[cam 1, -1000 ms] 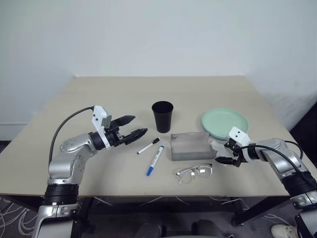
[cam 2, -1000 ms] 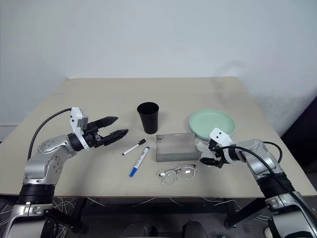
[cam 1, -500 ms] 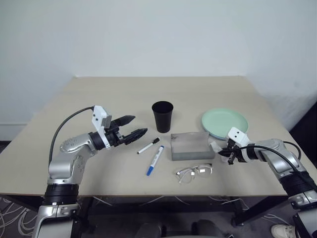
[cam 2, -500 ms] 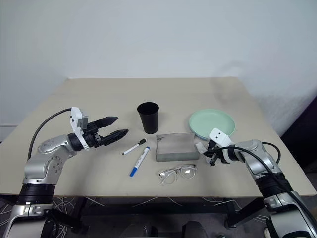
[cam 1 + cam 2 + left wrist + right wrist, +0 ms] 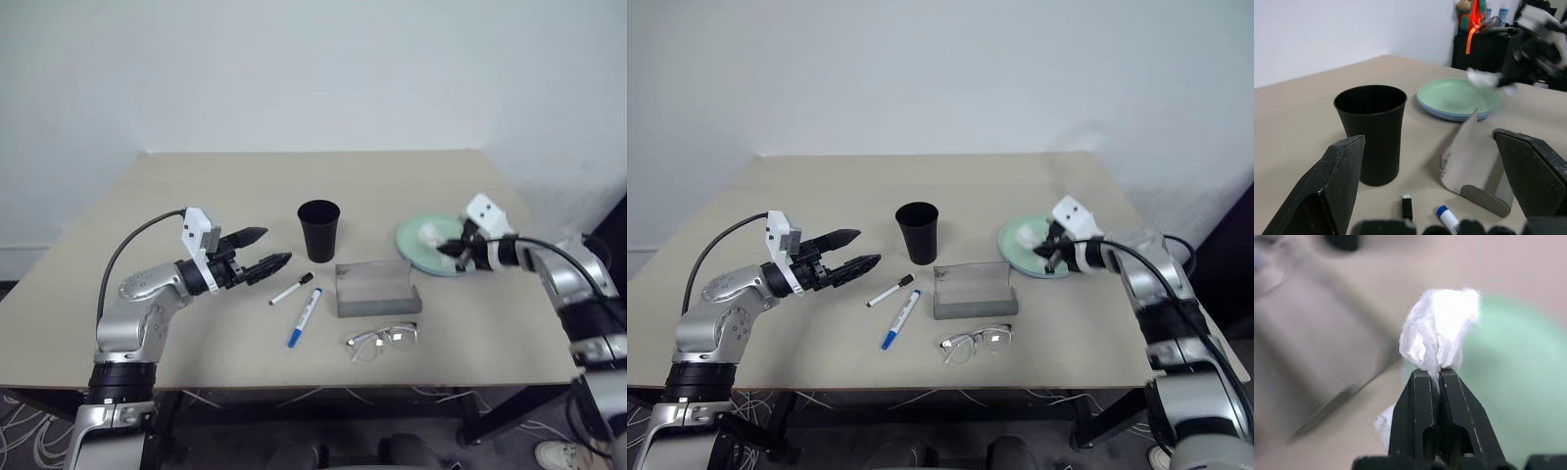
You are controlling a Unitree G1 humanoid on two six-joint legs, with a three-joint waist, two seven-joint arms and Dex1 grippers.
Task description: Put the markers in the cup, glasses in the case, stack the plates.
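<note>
The right gripper (image 5: 1435,374) is clenched on a crumpled white tissue (image 5: 1442,328), holding it above the mint green plate (image 5: 443,257), which lies on top of the light blue plate (image 5: 1449,114) at the table's (image 5: 196,186) right side. The left gripper (image 5: 266,250) hangs above the table on the left with its jaws released and nothing between them, pointing toward the black cup (image 5: 318,228). The cup stands upright near the table's middle. Just in front of it lie the 2 markers, apart from each other: the shorter black-capped marker (image 5: 292,288) and, nearer the robot, the longer blue-ended marker (image 5: 306,316). To their right sits the grey case (image 5: 375,287), which in the left wrist view shows its lid tilted up. The clear-framed glasses (image 5: 384,340) lie on the table just in front of the case, outside it
</note>
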